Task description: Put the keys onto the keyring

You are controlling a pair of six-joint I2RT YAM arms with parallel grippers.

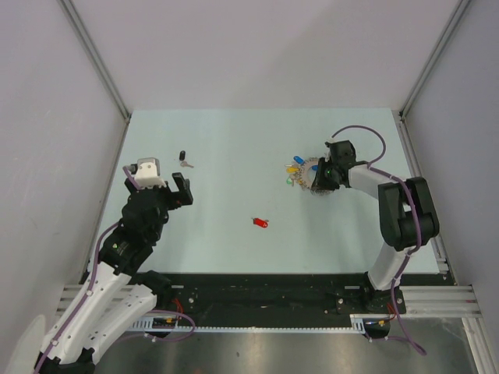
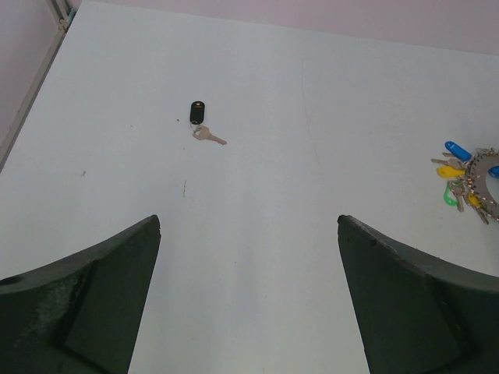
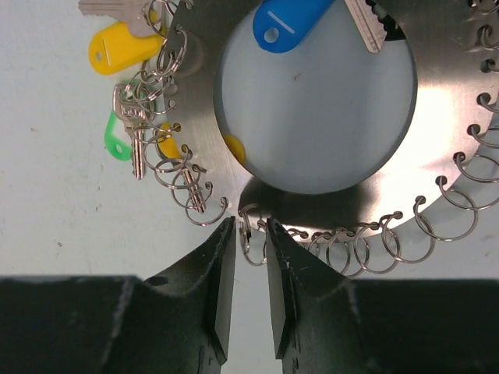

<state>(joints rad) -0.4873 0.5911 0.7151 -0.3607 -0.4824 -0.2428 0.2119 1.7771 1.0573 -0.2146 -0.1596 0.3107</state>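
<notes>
The keyring (image 3: 440, 117) is a flat silver ring fringed with small wire split rings and carrying blue (image 3: 288, 22), yellow (image 3: 125, 47) and green (image 3: 118, 139) headed keys. It lies at the table's right (image 1: 310, 175) and shows at the right edge of the left wrist view (image 2: 477, 178). My right gripper (image 3: 251, 222) is at its rim, jaws nearly together on one small split ring (image 3: 251, 241). The loose red-headed key (image 1: 260, 223) lies mid-table. My left gripper (image 2: 249, 222) is open and empty above the left of the table (image 1: 183, 189).
A key with a black head (image 2: 199, 117) lies at the far left (image 1: 184, 160), ahead of the left gripper. Grey walls with metal rails enclose the table on three sides. The right arm (image 1: 401, 214) reaches in from the right.
</notes>
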